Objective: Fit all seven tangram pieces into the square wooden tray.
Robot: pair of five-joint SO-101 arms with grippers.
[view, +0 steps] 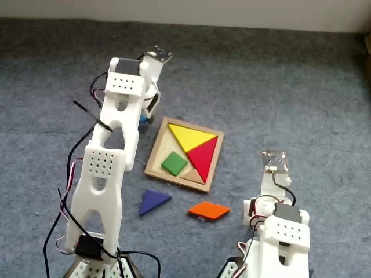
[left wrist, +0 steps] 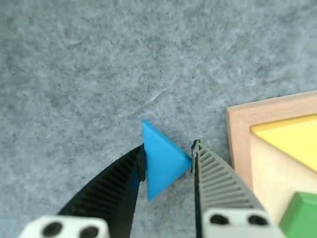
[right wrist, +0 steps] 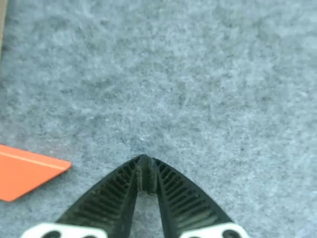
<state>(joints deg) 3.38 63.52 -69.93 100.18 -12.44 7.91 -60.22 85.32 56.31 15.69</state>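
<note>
Blue triangle (left wrist: 163, 166) is pinched by left gripper (left wrist: 169, 150) beside tray (left wrist: 238, 124); a lift into the tray is judged due next. Right gripper (right wrist: 144, 173) is pressed together.

A grey-blue carpet (view: 278, 87) spreads across the whole scene (short, felt-like pile). A pale strip (view: 232, 11) runs along its far edge.

No writing, number, label or sign can be read anywhere: not on the tray (view: 157, 152), the pieces (view: 203, 156), the arms (view: 107, 168) or the carpet (view: 290, 87).
</note>
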